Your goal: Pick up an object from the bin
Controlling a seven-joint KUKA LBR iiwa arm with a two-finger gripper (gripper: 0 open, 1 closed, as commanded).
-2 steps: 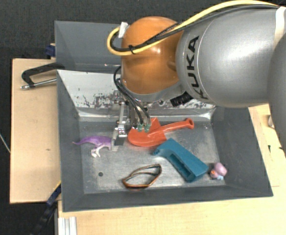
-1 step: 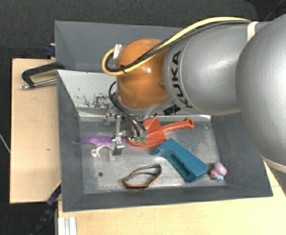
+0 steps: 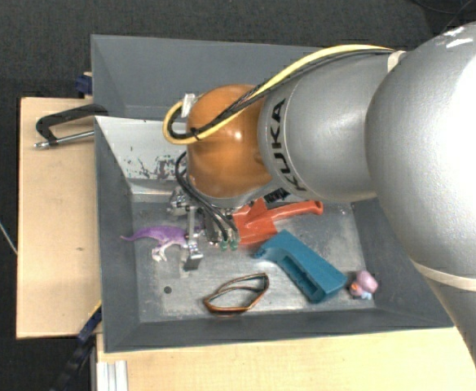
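Pincer (image 3: 192, 249) low, left-centre of bin (image 3: 112, 267), just beside purple toy dinosaur (image 3: 151, 235). Cannot tell if apart or together. I judge toy light, stiff, slick plastic; I'd grip across body.

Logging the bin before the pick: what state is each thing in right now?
hand: low in the bin, at the purple toy's right end
purple toy: lying on the floor, left
brown loop: lying flat, apart
teal block: lying flat
orange-red piece: partly under the arm
small pink thing: beside the teal block
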